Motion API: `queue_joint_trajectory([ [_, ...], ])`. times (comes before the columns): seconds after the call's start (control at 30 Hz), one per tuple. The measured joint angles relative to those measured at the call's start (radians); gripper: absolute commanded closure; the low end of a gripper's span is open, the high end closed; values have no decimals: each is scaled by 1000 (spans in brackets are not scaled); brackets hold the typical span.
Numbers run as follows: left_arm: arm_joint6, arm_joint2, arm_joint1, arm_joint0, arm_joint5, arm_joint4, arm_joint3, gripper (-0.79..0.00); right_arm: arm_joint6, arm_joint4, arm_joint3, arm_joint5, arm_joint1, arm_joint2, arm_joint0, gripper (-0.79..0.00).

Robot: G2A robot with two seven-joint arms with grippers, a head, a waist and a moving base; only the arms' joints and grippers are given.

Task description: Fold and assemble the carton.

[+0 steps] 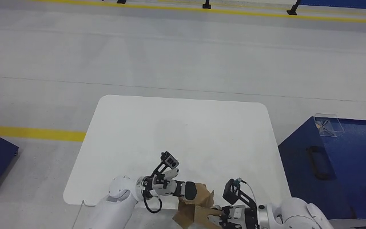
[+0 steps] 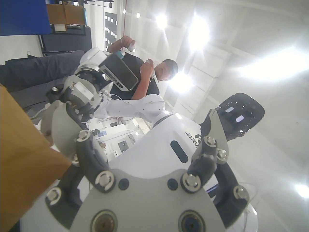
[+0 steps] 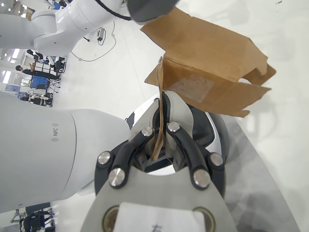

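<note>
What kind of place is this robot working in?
Probably a large industrial hall or robot lab: yellow lines on the pale floor, bright lamps on a high ceiling, other workstations behind.

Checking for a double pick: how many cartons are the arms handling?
1. The carton is at the near edge of the table, one flap pinched in the right gripper, the open left gripper beside it. Its far side is hidden.
</note>
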Motion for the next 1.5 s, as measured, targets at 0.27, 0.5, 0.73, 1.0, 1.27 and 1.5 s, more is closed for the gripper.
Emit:
queue_joint_trajectory([
  [0.27,63,33,-5,-43,3,105,51,-785,-21,5,-24,-8,10,39,-23,0],
  [0.5,19,32,-4,-46,-33,98,41,-785,-30,34,-31,10,15,61,-27,0],
  [0.73,20,31,-4,-46,-32,100,41,-785,-30,33,-31,9,15,61,-27,0],
  [1.0,112,-87,23,-11,-178,154,13,-785,-60,74,-35,46,17,82,-21,0],
  [1.27,320,-350,92,256,-331,736,-464,-785,7,277,14,94,30,176,-6,0],
  [1.5,405,-354,109,440,-162,1225,-751,-785,103,407,65,149,41,220,28,0],
])
